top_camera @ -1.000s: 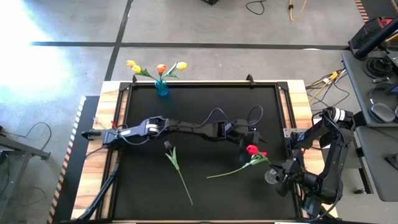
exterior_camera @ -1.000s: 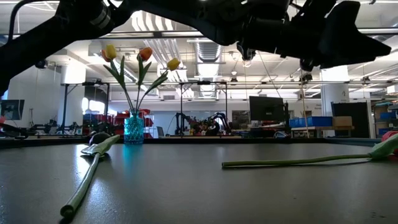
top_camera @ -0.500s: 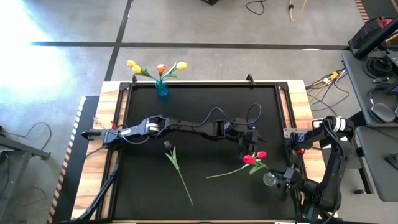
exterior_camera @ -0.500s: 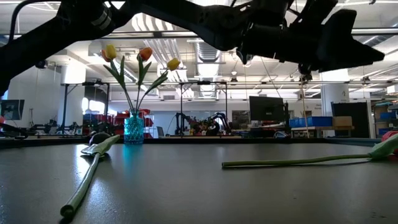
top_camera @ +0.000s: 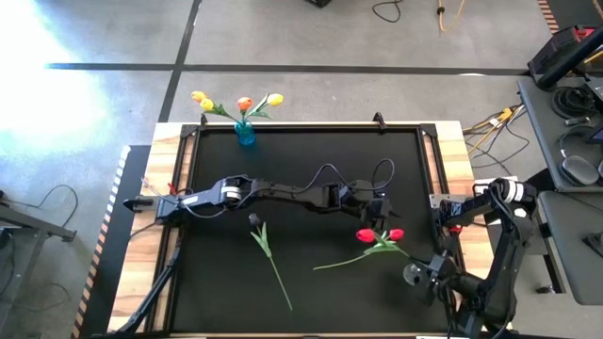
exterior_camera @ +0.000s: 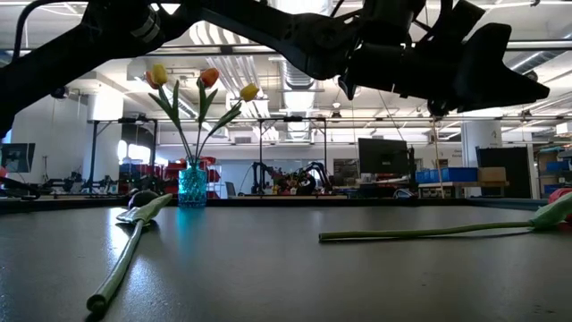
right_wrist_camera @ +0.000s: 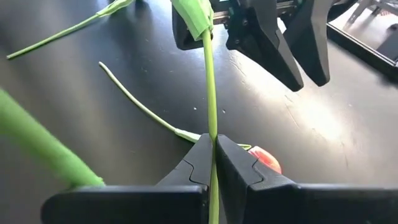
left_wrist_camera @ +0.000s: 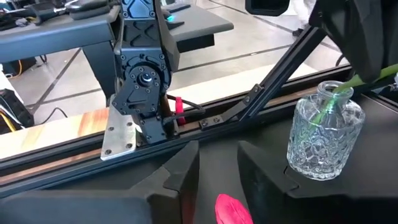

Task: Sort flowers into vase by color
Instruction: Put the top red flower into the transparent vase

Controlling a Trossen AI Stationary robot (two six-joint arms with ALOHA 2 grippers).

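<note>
— Red first: where are the red tulips (top_camera: 366, 234)?
— One red head lies on the black mat (top_camera: 311, 155) and another is held up beside it by the right gripper, right of centre toward the near side. A thin stem trails from the one on the mat to the near left.
— And the grippers?
— The left gripper (left_wrist_camera: 217, 174) hangs right over one red head, its fingers (left_wrist_camera: 186, 168) apart on either side of it. I cannot tell whether they touch it. The right gripper (right_wrist_camera: 212, 155), near the near-right corner, is clamped on a green stem (right_wrist_camera: 210, 81) that drops into a clear glass vase (left_wrist_camera: 323, 137).
— Other flowers?
— A dark-headed tulip (top_camera: 268, 250) lies flat left of centre, well apart from the red ones. A blue vase (top_camera: 245, 134) at the far-left edge holds yellow and orange tulips (top_camera: 237, 104).
— Room to move?
— The mat's far half is open between the blue vase and the right rail. The glass vase stands close to the wooden table rim (top_camera: 452, 160), with the right arm's base just beyond it.
</note>
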